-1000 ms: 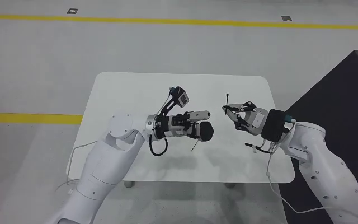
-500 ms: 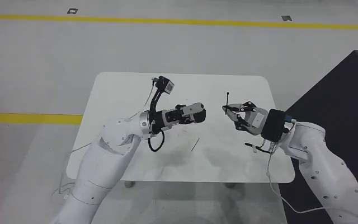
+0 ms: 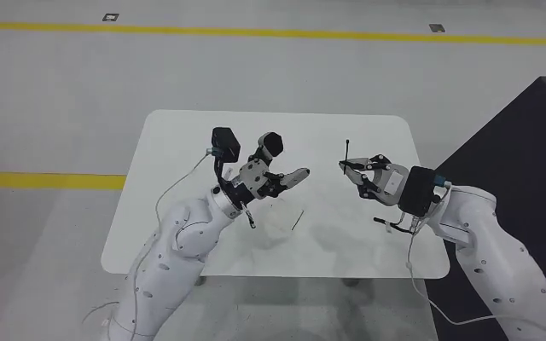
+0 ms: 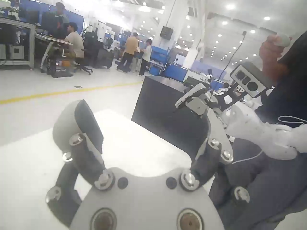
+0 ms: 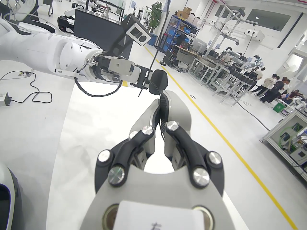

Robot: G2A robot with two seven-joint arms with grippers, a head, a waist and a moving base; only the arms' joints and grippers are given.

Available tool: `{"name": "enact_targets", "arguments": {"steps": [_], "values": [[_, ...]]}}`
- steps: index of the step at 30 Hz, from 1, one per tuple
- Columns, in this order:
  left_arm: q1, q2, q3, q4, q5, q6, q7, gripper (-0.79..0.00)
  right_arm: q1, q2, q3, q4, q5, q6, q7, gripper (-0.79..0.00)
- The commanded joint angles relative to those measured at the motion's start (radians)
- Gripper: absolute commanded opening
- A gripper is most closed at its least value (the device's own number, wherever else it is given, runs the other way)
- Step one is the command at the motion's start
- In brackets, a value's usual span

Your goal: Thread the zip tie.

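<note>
- Black zip tie [image 3: 346, 155] stands upright out of your right end effector [image 5: 160, 101], with its head at the top, well above the fingertips.
- Your right end effector is clamped on the tie's lower stretch and hangs above the white surface [image 3: 358, 128].
- Your left end effector [image 4: 136, 102] faces the right one across a gap. Its fingers are spread wide with nothing between them.
- You also have a thin dark strip [image 3: 297, 220] lying flat on the surface, near the left end effector and on the robot's side of it.
</note>
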Motion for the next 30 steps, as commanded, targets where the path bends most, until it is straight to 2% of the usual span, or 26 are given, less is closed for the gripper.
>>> {"name": "enact_targets", "arguments": {"steps": [1, 2, 5, 7, 10, 16, 20, 26, 30], "values": [[-0.001, 0.004, 0.003, -0.047, 0.164, 0.018, 0.000, 0.000, 0.000, 0.000, 0.000, 0.000, 0.000, 0.000, 0.000, -0.785], [0.018, 0.005, 0.016, -0.072, 0.229, 0.032, 0.013, 0.000, 0.000, 0.000, 0.000, 0.000, 0.000, 0.000, 0.000, -0.785], [0.063, 0.004, 0.021, -0.110, 0.194, 0.041, 0.029, 0.000, 0.000, 0.000, 0.000, 0.000, 0.000, 0.000, 0.000, -0.785], [0.079, 0.008, 0.001, -0.131, 0.233, 0.083, 0.014, 0.000, 0.000, 0.000, 0.000, 0.000, 0.000, 0.000, 0.000, -0.785], [0.106, 0.009, 0.003, -0.159, 0.184, 0.095, -0.041, 0.000, 0.000, 0.000, 0.000, 0.000, 0.000, 0.000, 0.000, -0.785], [0.111, 0.004, 0.038, -0.218, 0.115, 0.114, -0.125, 0.000, 0.000, 0.000, 0.000, 0.000, 0.000, 0.000, 0.000, -0.785], [0.102, -0.001, 0.051, -0.213, 0.017, 0.109, -0.159, 0.000, 0.000, 0.000, 0.000, 0.000, 0.000, 0.000, 0.000, -0.785], [0.104, -0.001, 0.050, -0.213, 0.013, 0.113, -0.156, 0.000, 0.000, 0.000, 0.000, 0.000, 0.000, 0.000, 0.000, -0.785], [0.117, -0.002, 0.051, -0.233, 0.098, 0.188, -0.151, 0.000, -0.007, -0.001, 0.001, -0.002, -0.006, 0.025, 0.016, -0.785]]}}
